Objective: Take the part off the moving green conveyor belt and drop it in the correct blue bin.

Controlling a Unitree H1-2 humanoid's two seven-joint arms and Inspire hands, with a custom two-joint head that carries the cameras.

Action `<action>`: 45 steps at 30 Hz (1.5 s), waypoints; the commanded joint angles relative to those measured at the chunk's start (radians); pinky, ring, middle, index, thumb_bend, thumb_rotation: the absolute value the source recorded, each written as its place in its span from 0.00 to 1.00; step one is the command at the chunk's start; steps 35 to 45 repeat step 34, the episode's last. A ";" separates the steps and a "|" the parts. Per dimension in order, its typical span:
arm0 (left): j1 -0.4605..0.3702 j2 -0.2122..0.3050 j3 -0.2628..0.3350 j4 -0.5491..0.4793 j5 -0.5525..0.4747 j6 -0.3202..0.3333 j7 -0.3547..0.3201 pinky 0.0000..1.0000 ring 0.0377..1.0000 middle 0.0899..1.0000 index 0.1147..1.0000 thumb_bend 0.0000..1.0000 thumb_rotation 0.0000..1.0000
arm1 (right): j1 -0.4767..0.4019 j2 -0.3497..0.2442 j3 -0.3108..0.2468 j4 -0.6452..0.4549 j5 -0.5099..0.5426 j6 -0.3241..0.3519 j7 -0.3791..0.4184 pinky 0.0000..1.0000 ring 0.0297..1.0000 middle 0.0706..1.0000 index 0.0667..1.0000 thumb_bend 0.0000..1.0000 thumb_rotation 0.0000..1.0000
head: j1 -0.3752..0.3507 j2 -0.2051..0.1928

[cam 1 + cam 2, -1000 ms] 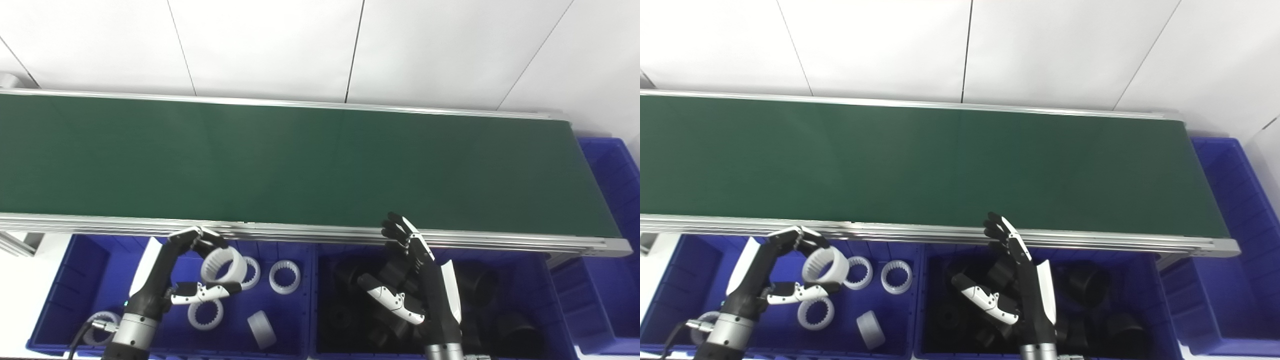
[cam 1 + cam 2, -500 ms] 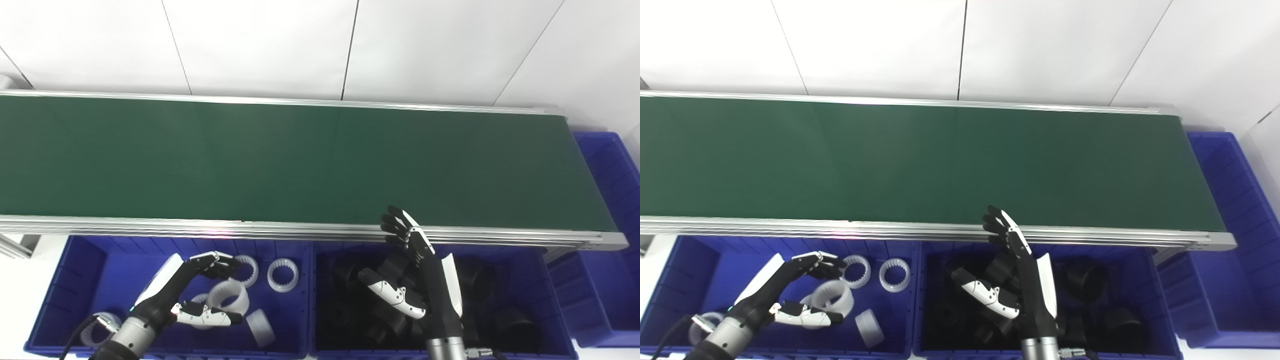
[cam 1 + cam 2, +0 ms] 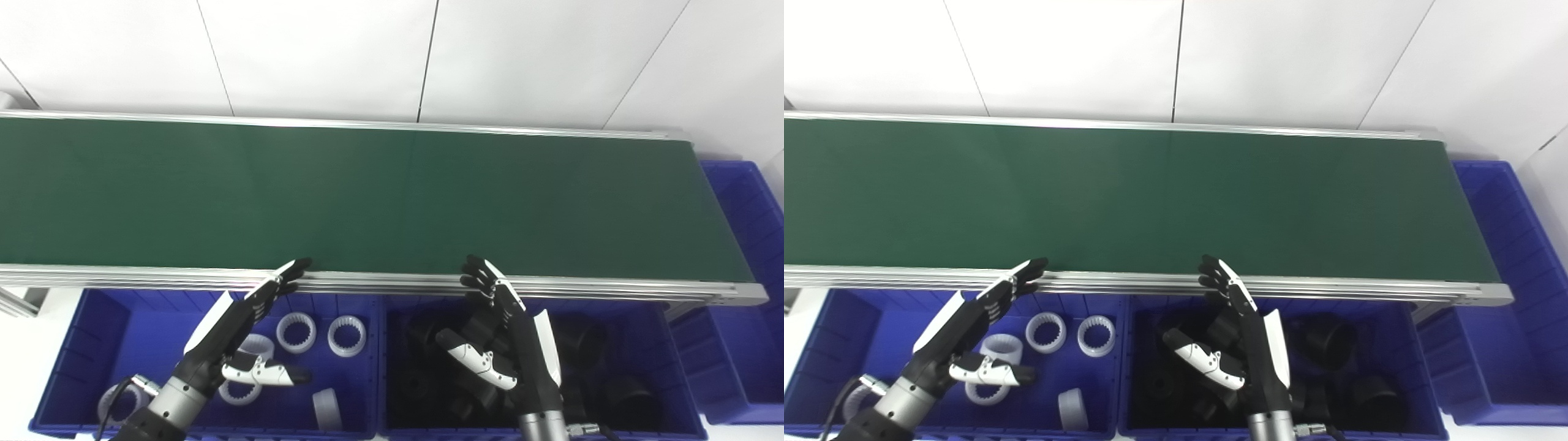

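Observation:
The green conveyor belt [image 3: 392, 196] carries no part. My left hand [image 3: 245, 331] is open and empty, fingers stretched up to the belt's near rail, above the left blue bin [image 3: 92, 343]. Several white toothed rings lie in that bin, among them one [image 3: 296, 323] beside another [image 3: 346, 335] and one [image 3: 254, 346] under my hand. My right hand [image 3: 505, 331] is open and empty, fingers pointing up at the rail, above the middle blue bin [image 3: 677, 343] of black parts [image 3: 631, 404].
A third blue bin [image 3: 753, 275] stands at the belt's right end. The belt's aluminium near rail [image 3: 392, 283] runs just above both bins. A white wall is behind the belt.
My left hand let go of the white ring into the left bin, then opened and rose to the belt's rail. My right hand stayed put. The camera shifted slightly.

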 commanded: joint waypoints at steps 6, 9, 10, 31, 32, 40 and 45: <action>-0.020 -0.030 0.027 0.020 -0.037 -0.117 0.015 0.85 0.93 0.95 0.92 1.00 0.37 | -0.002 0.013 0.004 -0.018 0.007 0.003 0.006 0.72 0.78 0.82 0.86 0.73 0.52 | 0.009 -0.007; -0.018 -0.034 0.026 0.026 -0.043 -0.116 0.012 0.86 0.93 0.94 0.91 1.00 0.36 | -0.002 0.014 0.003 -0.013 0.004 -0.002 0.004 0.71 0.78 0.82 0.86 0.73 0.52 | 0.011 -0.008; -0.017 -0.035 0.025 0.030 -0.046 -0.116 0.012 0.87 0.93 0.94 0.91 1.00 0.36 | -0.001 0.016 0.003 -0.013 0.005 0.000 0.003 0.71 0.78 0.82 0.86 0.73 0.52 | 0.010 -0.009; -0.019 -0.052 0.034 0.071 -0.059 -0.124 0.011 0.87 0.92 0.93 0.91 0.99 0.34 | -0.006 0.021 -0.002 0.003 0.014 -0.018 -0.001 0.73 0.79 0.82 0.87 0.72 0.51 | 0.015 -0.019; -0.019 -0.054 0.034 0.071 -0.058 -0.124 0.013 0.86 0.92 0.93 0.91 0.99 0.34 | -0.007 0.020 -0.002 0.005 0.015 -0.021 -0.001 0.73 0.79 0.82 0.87 0.72 0.51 | 0.016 -0.019; -0.018 -0.057 0.035 0.071 -0.057 -0.127 0.013 0.86 0.92 0.93 0.91 0.99 0.34 | -0.006 0.019 -0.002 0.002 0.019 -0.015 0.002 0.73 0.79 0.82 0.87 0.73 0.52 | 0.019 -0.017; -0.018 -0.057 0.035 0.071 -0.057 -0.127 0.013 0.86 0.92 0.93 0.91 0.99 0.34 | -0.006 0.019 -0.002 0.002 0.019 -0.015 0.002 0.73 0.79 0.82 0.87 0.73 0.52 | 0.019 -0.017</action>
